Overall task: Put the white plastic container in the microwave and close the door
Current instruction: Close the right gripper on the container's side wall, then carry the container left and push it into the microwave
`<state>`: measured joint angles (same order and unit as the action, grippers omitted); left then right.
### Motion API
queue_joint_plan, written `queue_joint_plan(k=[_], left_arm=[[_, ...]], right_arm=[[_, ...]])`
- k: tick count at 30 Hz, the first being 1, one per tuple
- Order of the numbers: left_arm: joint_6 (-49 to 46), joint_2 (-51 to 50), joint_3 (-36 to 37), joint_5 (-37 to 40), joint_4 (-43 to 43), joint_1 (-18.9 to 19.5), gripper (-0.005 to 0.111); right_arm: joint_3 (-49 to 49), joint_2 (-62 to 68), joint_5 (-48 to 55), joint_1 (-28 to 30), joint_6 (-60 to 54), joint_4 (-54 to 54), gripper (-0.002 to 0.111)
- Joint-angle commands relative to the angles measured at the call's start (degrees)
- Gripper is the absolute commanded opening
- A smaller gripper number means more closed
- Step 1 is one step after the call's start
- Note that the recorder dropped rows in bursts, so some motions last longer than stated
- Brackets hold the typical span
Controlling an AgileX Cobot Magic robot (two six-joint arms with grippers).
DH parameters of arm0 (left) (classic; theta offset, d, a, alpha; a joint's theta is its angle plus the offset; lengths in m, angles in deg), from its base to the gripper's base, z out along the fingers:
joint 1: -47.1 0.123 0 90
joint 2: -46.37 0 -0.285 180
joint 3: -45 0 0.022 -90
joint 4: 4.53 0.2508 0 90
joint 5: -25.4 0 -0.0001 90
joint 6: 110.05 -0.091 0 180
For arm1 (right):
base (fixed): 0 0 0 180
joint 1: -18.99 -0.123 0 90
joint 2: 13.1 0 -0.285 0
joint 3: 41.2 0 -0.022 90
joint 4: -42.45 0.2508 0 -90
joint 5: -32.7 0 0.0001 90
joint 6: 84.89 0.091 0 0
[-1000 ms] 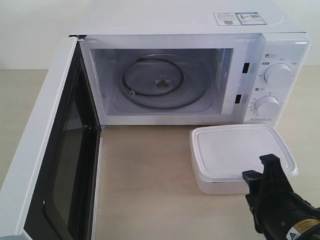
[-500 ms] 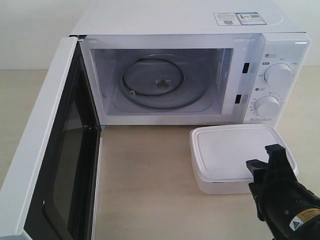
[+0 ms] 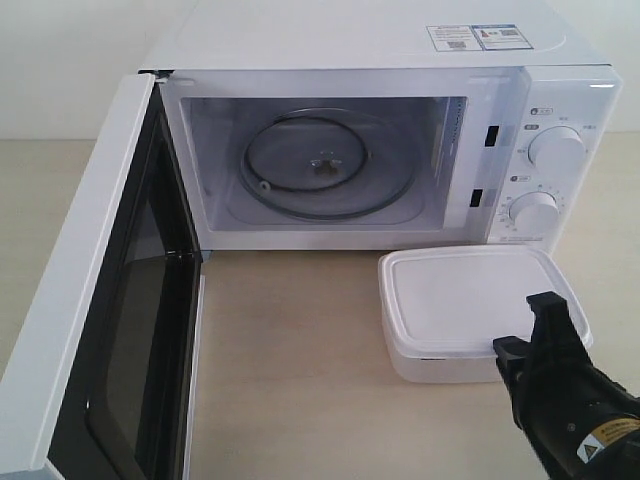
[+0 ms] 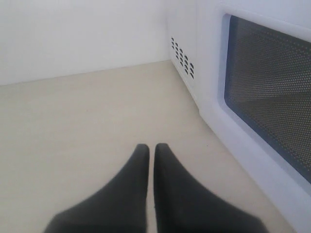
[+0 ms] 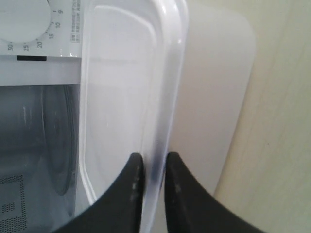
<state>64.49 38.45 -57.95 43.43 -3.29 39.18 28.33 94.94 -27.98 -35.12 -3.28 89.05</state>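
The right gripper [image 3: 527, 325] has its two black fingers [image 5: 130, 180] drawn almost together on the rim of the white plastic container [image 3: 470, 300], pinching the lid's edge at the corner of the box nearest the table's front right corner. In the right wrist view the translucent rim runs straight up between the two pads. The container sits flat on the tabletop [image 3: 290, 350], toward the right edge, just in front of the microwave [image 3: 380, 40] and below its two round dials [image 3: 555, 150], outside the oven. The microwave stands toward the table's far edge, its cavity open and the glass turntable [image 3: 320, 165] bare. The door [image 3: 80, 300] is swung wide, reaching toward the front left corner of the table, black-framed inner face turned to the cavity. The left gripper [image 4: 151, 148] is closed to a thin slit with nothing between its fingers, poised over bare table beside the door's outer face and its dotted window [image 4: 272, 92].
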Motion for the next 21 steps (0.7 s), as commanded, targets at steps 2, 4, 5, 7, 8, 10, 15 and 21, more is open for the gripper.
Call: queue_joint_plan(k=[2, 4, 5, 7, 8, 10, 15, 21], left_arm=[[-0.2, 0.1, 0.2, 0.0, 0.0, 0.2, 0.004], [-0.2, 0.1, 0.2, 0.0, 0.0, 0.2, 0.004], [-0.2, 0.1, 0.2, 0.0, 0.0, 0.2, 0.004], [-0.2, 0.1, 0.2, 0.0, 0.0, 0.2, 0.004], [-0.2, 0.1, 0.2, 0.0, 0.0, 0.2, 0.004], [-0.2, 0.1, 0.2, 0.0, 0.0, 0.2, 0.004], [-0.2, 0.1, 0.2, 0.0, 0.0, 0.2, 0.004], [-0.2, 0.1, 0.2, 0.0, 0.0, 0.2, 0.004]], right_arm=[[0.3, 0.4, -2.4, 0.3, -1.4, -2.1, 0.000], [0.3, 0.4, -2.4, 0.3, -1.4, -3.5, 0.000], [0.3, 0.4, -2.4, 0.3, -1.4, -4.2, 0.000], [0.3, 0.4, -2.6, 0.3, -1.2, -5.5, 0.000], [0.3, 0.4, -3.1, 0.3, -1.2, -6.3, 0.000], [0.9, 0.4, -4.8, 0.3, -0.4, -8.0, 0.000], [3.0, 0.4, -9.3, 0.3, 2.9, -13.1, 0.000], [3.0, 0.4, -9.3, 0.3, 3.0, -18.9, 0.000]])
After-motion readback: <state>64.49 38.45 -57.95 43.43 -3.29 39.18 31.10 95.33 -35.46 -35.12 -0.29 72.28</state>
